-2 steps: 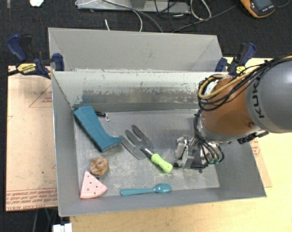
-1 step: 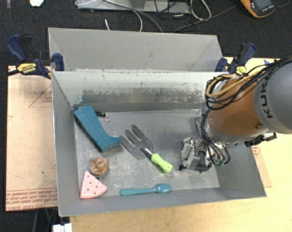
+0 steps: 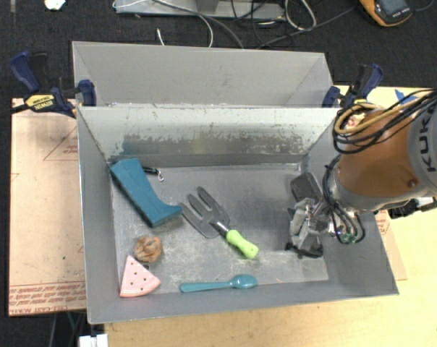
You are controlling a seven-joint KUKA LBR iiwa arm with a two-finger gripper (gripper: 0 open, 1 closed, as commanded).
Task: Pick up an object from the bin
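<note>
My gripper (image 3: 306,236) hangs low over the bin floor near the right wall, and nothing shows in it. Nearest to it, to the left, lies a metal hand fork with a green handle (image 3: 220,223), its handle end pointing toward the gripper. A teal plastic spoon (image 3: 220,285) lies along the front of the bin. Just behind the gripper, a dark grey flat piece (image 3: 304,186) rests by the right wall; I cannot tell if it is loose.
A teal boot-shaped piece (image 3: 141,191) lies at the back left. A brown nut-like ball (image 3: 147,248) and a pink watermelon-slice toy (image 3: 137,279) sit at the front left. The arm with its orange cover and cables leans in over the right rim.
</note>
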